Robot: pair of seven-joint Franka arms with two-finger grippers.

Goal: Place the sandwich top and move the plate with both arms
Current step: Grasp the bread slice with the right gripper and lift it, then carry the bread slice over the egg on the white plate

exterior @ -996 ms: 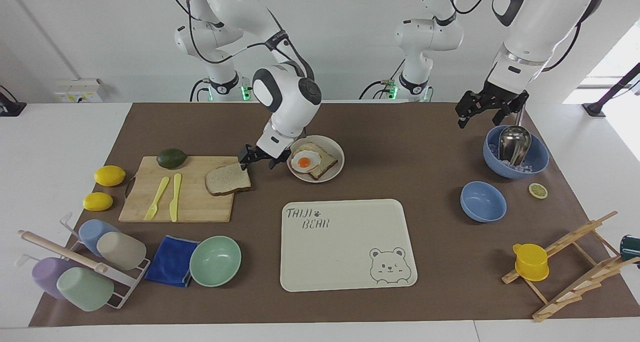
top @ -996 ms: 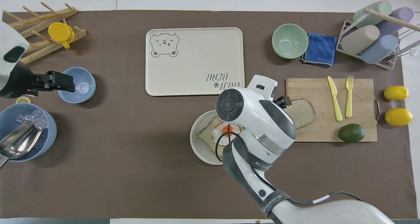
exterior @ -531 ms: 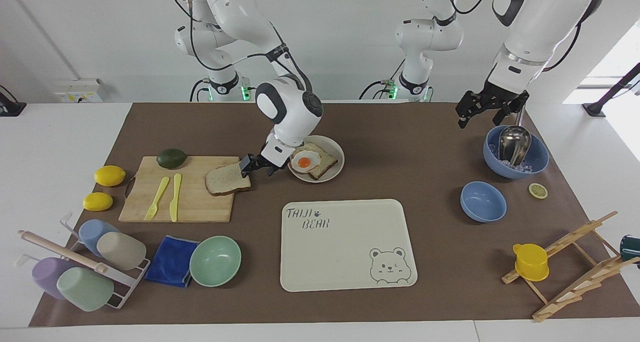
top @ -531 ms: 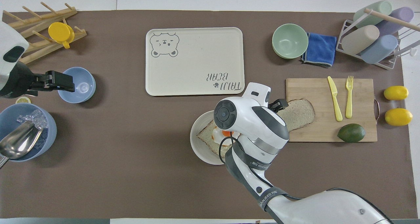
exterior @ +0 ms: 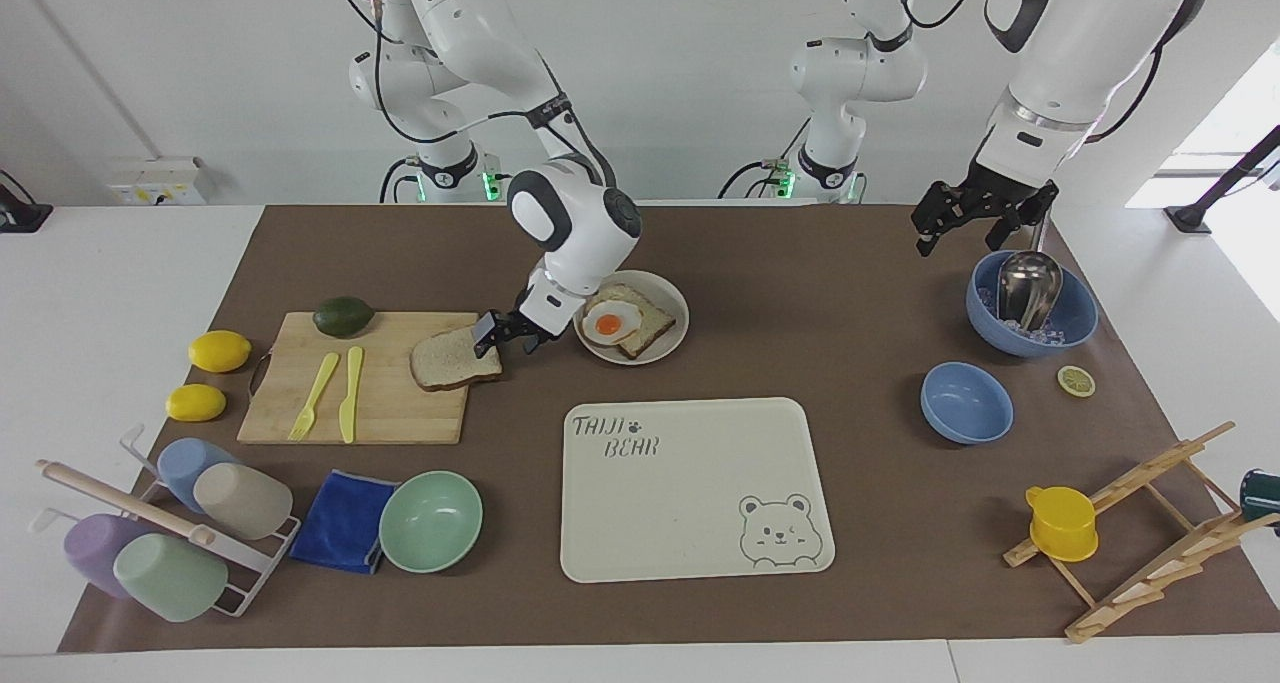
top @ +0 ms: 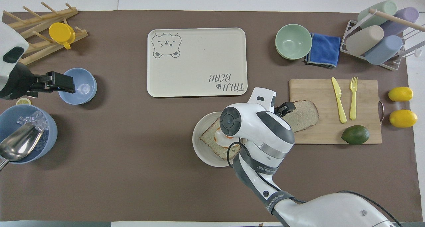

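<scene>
Right tool (exterior: 503,332), released with its fingers apart, sits low at the corner of the sandwich top (exterior: 452,359) that points toward the plate (exterior: 668,346). From the facing view one finger appears over the crust at that corner, the other just off it on the plate's side; actual contact cannot be confirmed. Nothing is grasped.

Landmark for all positions: the plate. The sandwich top lies flat on the cutting board (exterior: 385,413), overhanging the board edge that faces the plate, beside the plate toward the right arm's end of the tabletop. The slice's longer dimension runs roughly along the line from board to plate, so the tool addresses a short end, not a long side. The plate carries a toast slice with a fried egg (exterior: 611,322); the gap between plate rim and sandwich top is small, and the tool occupies it.

Left tool (exterior: 978,218), also released and empty, waits well away from the plate toward the left arm's end of the tabletop, over the rim of a small empty blue bowl (exterior: 1070,335).

Assessment: the right arm is plainly the nearer one and is positioned for the pickup. The coming move appears to turn on pinching the near corner through the slice's thickness, then carrying it a short way across to sit on the egg. Both-arm transport of the plate is not yet begun.
</scene>
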